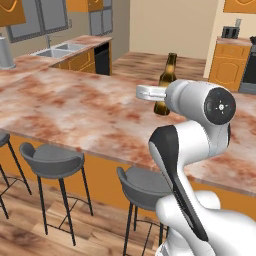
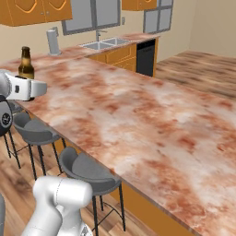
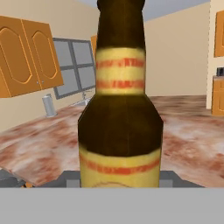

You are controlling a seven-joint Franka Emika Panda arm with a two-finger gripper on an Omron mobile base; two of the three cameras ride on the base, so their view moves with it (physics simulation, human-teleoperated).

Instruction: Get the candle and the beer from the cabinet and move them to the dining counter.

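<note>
The beer (image 1: 167, 80) is a brown bottle with tan labels, upright over the dining counter (image 1: 75, 110) near its middle. My gripper (image 1: 159, 93) is shut on its lower body. In the hand view the beer (image 3: 119, 118) rises close in front, with a grey fingertip (image 3: 70, 177) low on either side. From the right base view the beer (image 2: 25, 60) pokes up behind my hand (image 2: 25, 87) at the left end of the dining counter (image 2: 138, 110). I cannot tell whether its base touches the stone. Orange wall cabinet doors (image 3: 26, 57) hang closed at the back. The candle is out of view.
Grey bar stools (image 1: 50, 160) (image 1: 145, 187) stand along the counter's near side. Beyond it, a narrower worktop carries a sink (image 1: 57, 50) and a grey cylinder (image 1: 5, 52), with a black dishwasher (image 1: 102, 57) below. Wood floor lies past the far edge.
</note>
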